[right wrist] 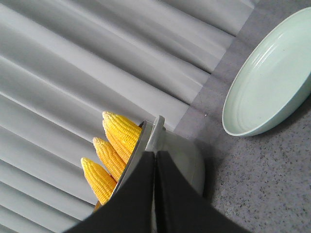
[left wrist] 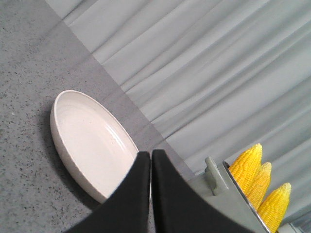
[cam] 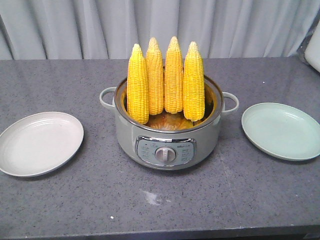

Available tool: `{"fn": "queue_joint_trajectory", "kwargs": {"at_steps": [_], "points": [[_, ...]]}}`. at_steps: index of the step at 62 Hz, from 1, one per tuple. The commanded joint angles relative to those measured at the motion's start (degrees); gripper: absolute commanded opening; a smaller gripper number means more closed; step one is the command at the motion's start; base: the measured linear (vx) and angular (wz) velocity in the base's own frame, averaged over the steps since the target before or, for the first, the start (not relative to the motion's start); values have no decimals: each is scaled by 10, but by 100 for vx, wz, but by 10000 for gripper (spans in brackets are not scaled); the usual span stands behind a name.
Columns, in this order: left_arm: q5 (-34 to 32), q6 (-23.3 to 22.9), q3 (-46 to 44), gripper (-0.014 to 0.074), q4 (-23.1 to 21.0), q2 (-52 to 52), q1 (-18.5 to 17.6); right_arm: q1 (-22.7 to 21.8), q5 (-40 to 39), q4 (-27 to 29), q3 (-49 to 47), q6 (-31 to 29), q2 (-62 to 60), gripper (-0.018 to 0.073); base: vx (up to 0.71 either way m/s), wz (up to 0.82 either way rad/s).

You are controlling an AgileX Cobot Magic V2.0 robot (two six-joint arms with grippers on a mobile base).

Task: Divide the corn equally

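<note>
Corn (cam: pixel 165 80), four bright yellow cobs, stands upright in the grey electric cooking pot (cam: pixel 125 142) at the middle of the desk (cam: pixel 160 205), tapered ends up and the lower parts hidden inside. The cobs look stiff and fairly heavy, and probably slick if cooked. The narrow tips would likely slip from a grip, so the thick middle just above the pot rim seems the best hold, squeezed gently to spare the kernels. Something brownish lies under them in the pot; I cannot tell what. The white plate (cam: pixel 40 144) on the left and the pale green plate (cam: pixel 282 131) on the right hold nothing, so two cobs are due to each. The left fingers (left wrist: pixel 136 194) and right fingers (right wrist: pixel 141 194) are pressed together, gripping nothing.
</note>
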Motion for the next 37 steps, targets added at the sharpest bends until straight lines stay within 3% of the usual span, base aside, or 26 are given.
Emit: {"fn": "queue_joint_trajectory", "kwargs": {"at_steps": [1,12,17,22,27,37], "points": [[-40,-27,-3,-6,-11,-10,0,-2,-47,-2,4,-1,-2,-1,0,0],[-51,-156,-3,-6,-160,-10,0,-2,-72,67,4,76,-2,-1,0,0],[-56,-178,-4,-6,-216,-10,0,-2,-104,67,3,69,-2,-1,0,0],[-67,-181,-9,-6,-241,-10,-1,0,-147,42,-3,68,-2,-1,0,0],[-68,-171,-33,-6,-225,-10,-1,0,-160,-10,-27,70,-2,-1,0,0],[-56,-63,-130,-6,-95,-10,-1,0,-100,-197,-123,70,-2,-1,0,0]]}}
